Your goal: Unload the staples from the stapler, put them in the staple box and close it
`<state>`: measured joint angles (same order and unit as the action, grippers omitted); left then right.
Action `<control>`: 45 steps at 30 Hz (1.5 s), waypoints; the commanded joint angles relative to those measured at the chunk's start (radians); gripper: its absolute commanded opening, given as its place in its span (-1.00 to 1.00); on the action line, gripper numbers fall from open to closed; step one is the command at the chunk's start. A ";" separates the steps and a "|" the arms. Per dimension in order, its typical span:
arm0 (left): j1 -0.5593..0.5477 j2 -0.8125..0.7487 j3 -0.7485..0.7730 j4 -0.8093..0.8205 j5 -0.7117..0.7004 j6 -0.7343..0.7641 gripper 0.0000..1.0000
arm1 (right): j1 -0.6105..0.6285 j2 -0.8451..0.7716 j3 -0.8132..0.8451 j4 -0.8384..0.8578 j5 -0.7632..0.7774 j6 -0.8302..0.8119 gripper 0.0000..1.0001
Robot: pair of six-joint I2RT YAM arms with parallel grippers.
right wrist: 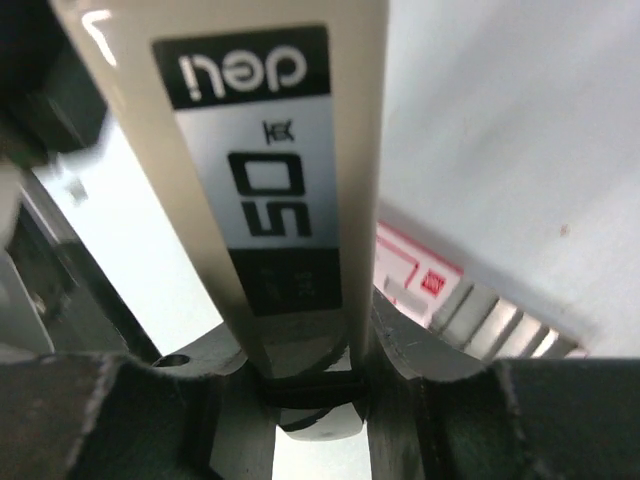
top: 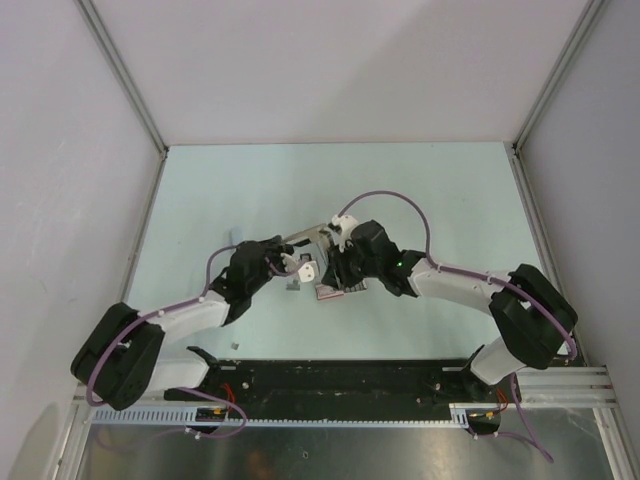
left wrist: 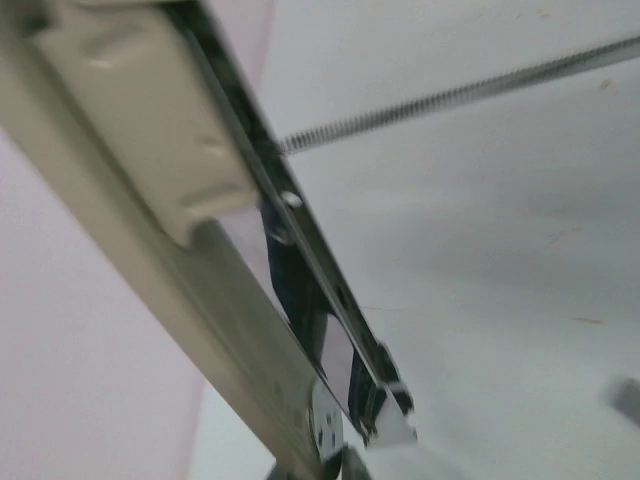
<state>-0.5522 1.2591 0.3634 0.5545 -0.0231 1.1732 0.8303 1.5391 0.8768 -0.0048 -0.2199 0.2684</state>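
Right gripper (right wrist: 310, 375) fills the wrist view's foreground, its fingers clamped on the beige top of the stapler (right wrist: 270, 150). Left gripper (top: 290, 262) meets it mid-table; whether it grips, I cannot tell. Between them the stapler hangs hinged open, its channel bared. Box (right wrist: 430, 285) lies beneath. Spring (left wrist: 440, 100) runs taut. Staples cannot be made out. Light and rigid by the look, with a glossy, slippery top; I judge the base's flat sides the safer hold, leaving the channel free.
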 commanded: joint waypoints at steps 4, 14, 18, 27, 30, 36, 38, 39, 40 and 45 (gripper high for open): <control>-0.036 -0.061 0.272 -0.495 0.287 -0.566 0.08 | -0.077 -0.087 0.076 0.285 0.075 0.175 -1.00; 0.014 -0.111 0.348 -0.641 0.441 -0.758 0.52 | -0.192 -0.060 0.211 -0.026 0.248 0.084 -1.00; 0.050 -0.116 0.337 -0.681 0.479 -0.717 0.54 | -0.229 0.010 0.260 -0.119 0.323 0.029 -1.00; 0.096 -0.066 0.316 -0.776 0.514 -0.546 0.55 | -0.283 0.274 0.442 -0.254 0.394 -0.012 -1.00; 0.127 -0.045 0.318 -0.787 0.530 -0.536 0.54 | -0.300 0.339 0.486 -0.267 0.382 -0.008 -1.00; 0.156 -0.035 0.304 -0.811 0.531 -0.519 0.54 | -0.314 0.412 0.535 -0.281 0.346 -0.004 -0.66; 0.157 -0.033 0.292 -0.816 0.531 -0.509 0.54 | -0.315 0.418 0.542 -0.289 0.342 0.001 -0.28; 0.158 -0.030 0.287 -0.817 0.532 -0.505 0.54 | -0.315 0.418 0.544 -0.293 0.343 0.003 -0.12; 0.158 -0.027 0.283 -0.818 0.533 -0.502 0.55 | -0.314 0.412 0.544 -0.301 0.347 0.006 0.02; 0.157 0.003 0.277 -0.821 0.530 -0.476 0.55 | -0.299 0.338 0.539 -0.346 0.393 0.018 0.34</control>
<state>-0.4004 1.2423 0.6487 -0.2539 0.4759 0.6563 0.5198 1.9598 1.3823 -0.3222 0.1303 0.2813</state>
